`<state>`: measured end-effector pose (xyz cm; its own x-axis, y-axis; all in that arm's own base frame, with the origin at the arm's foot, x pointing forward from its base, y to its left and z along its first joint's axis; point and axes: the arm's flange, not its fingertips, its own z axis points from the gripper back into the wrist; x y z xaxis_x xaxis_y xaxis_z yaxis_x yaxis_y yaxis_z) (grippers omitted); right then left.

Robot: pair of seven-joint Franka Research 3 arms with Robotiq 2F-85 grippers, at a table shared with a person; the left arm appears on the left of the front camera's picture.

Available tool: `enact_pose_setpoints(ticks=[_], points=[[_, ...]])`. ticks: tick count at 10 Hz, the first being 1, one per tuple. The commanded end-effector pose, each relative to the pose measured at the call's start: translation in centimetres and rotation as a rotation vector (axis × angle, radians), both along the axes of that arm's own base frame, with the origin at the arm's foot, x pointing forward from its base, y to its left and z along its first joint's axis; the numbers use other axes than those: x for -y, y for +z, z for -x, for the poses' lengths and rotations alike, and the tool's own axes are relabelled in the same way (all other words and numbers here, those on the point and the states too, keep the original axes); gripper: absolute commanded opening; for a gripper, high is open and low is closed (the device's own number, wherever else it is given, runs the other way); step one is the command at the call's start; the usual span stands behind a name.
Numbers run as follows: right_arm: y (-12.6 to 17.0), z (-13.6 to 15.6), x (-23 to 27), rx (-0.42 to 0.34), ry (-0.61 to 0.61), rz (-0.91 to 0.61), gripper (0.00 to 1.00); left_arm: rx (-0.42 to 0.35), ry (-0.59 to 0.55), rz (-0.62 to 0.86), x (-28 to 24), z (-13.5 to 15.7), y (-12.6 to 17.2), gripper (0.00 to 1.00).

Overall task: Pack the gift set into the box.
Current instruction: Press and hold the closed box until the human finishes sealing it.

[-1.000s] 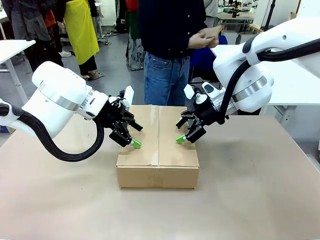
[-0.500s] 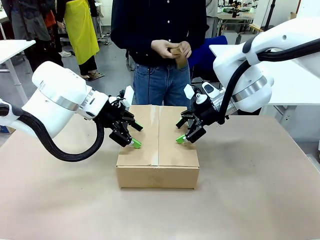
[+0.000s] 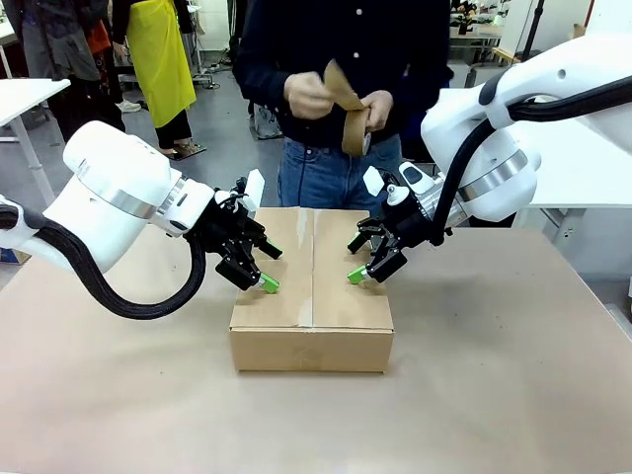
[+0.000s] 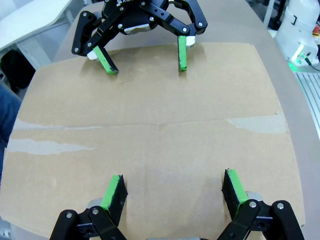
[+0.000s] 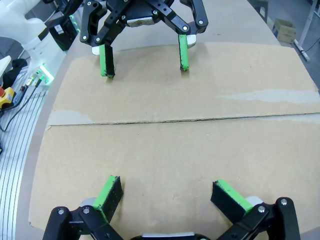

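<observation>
Now the person's hands [image 3: 331,94] hold a roll of brown tape [image 3: 354,123] with a strip pulled free above the far edge of the box [image 3: 312,296]; a second ago the hands were clasped with no tape showing, and half a second ago the roll was held unpeeled. Neither arm has moved over that time. The left gripper [image 3: 259,269] presses the left flap [image 4: 150,165] and the right gripper [image 3: 361,262] the right flap [image 5: 165,165], each with fingers spread wide and holding nothing, green pads [image 4: 114,192] down on the cardboard. The box sits mid-table with flaps shut and the seam [image 3: 312,267] meeting; the gift set is presumably inside. Judgement: packing is done, sealing is in hand, and the grippers should hold the flaps down until the tape goes on.
</observation>
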<state>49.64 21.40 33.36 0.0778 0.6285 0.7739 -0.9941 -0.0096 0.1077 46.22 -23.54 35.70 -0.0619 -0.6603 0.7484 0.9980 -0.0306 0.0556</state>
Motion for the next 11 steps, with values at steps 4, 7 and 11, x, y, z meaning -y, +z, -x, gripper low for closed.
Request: enact_pose_setpoints(ticks=[4, 7, 11], points=[[-0.53, -0.01, 0.04, -0.011, -0.006, -0.002, 1.00, 0.012, -0.014, -0.003, -0.05, 0.11, -0.25, 1.00], [-0.53, -0.01, 0.04, -0.011, -0.006, -0.002, 1.00, 0.012, -0.014, -0.003, -0.05, 0.11, -0.25, 1.00], [-0.53, -0.01, 0.04, -0.011, -0.006, -0.002, 1.00, 0.012, -0.014, -0.003, -0.05, 0.11, -0.25, 1.00]])
